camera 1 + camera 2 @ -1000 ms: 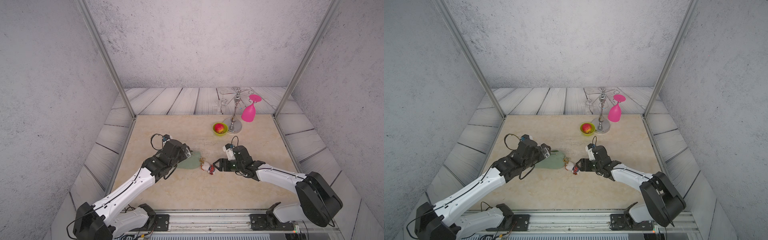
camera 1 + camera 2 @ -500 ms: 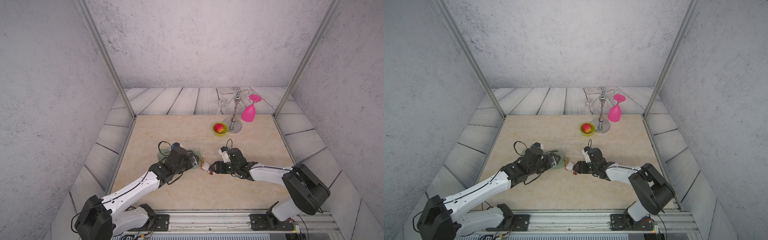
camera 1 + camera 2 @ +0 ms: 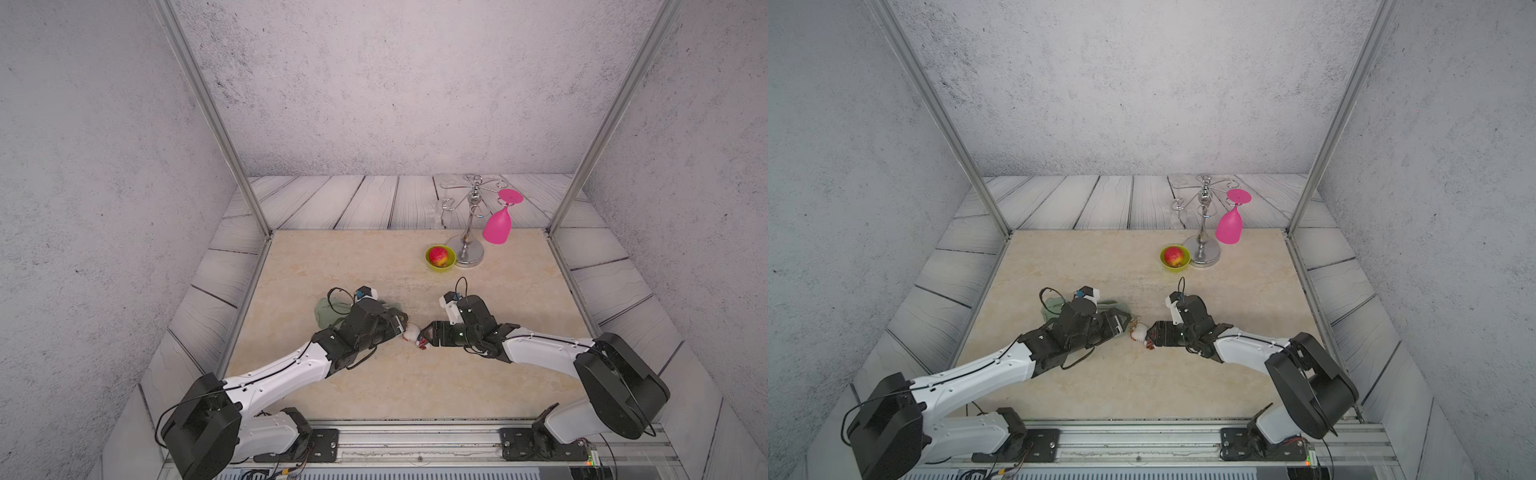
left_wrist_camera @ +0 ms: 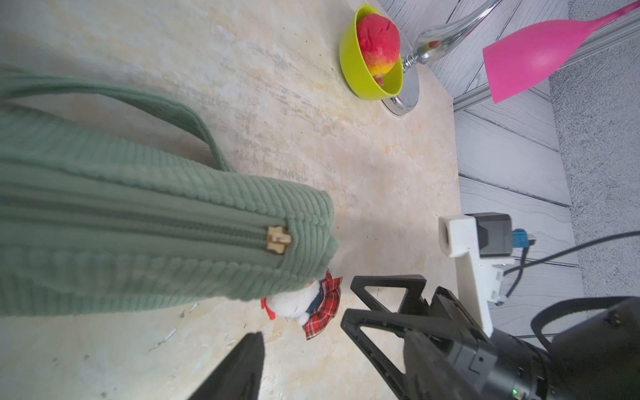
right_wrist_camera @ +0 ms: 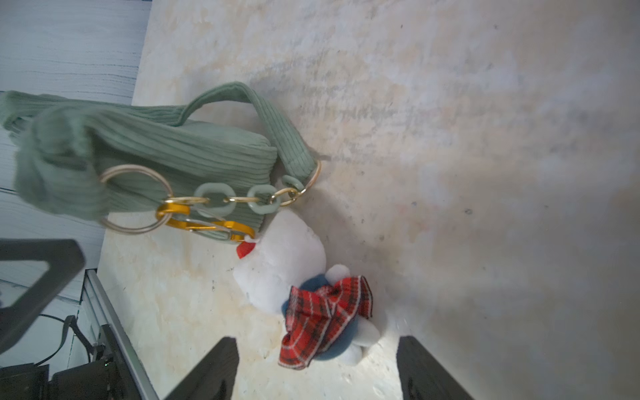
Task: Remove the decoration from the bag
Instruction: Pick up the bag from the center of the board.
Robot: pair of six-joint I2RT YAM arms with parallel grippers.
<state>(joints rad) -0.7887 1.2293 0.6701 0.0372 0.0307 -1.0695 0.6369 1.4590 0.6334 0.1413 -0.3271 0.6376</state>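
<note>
The sage-green ribbed bag [image 3: 328, 313] [image 3: 1052, 305] [image 4: 138, 221] [image 5: 166, 149] lies on the beige table, mostly under my left arm in both top views. The decoration [image 3: 411, 333] [image 3: 1139, 332] [image 4: 301, 304] [image 5: 284, 270], a white plush doll in a red plaid skirt, lies at the bag's end. Its gold clasp [image 5: 207, 221] is hooked into the bag's ring [image 5: 135, 199]. My left gripper [image 3: 401, 326] [image 3: 1125, 322] [image 4: 329, 346] hovers open above the bag's end, holding nothing. My right gripper [image 3: 426, 332] [image 3: 1152, 330] [image 5: 317, 341] [image 4: 347, 301] is open, its fingers either side of the doll's skirt.
A lime-green bowl [image 3: 440, 258] with a red-and-yellow fruit stands at the back right. Beside it are a silver stand [image 3: 469, 245] and a hanging pink glass [image 3: 498, 226]. Metal frame posts rise at the table's rear corners.
My left arm has slid right along the bag up to the doll, and its jaws have narrowed a little. My right gripper has shifted only slightly at the doll's skirt.
</note>
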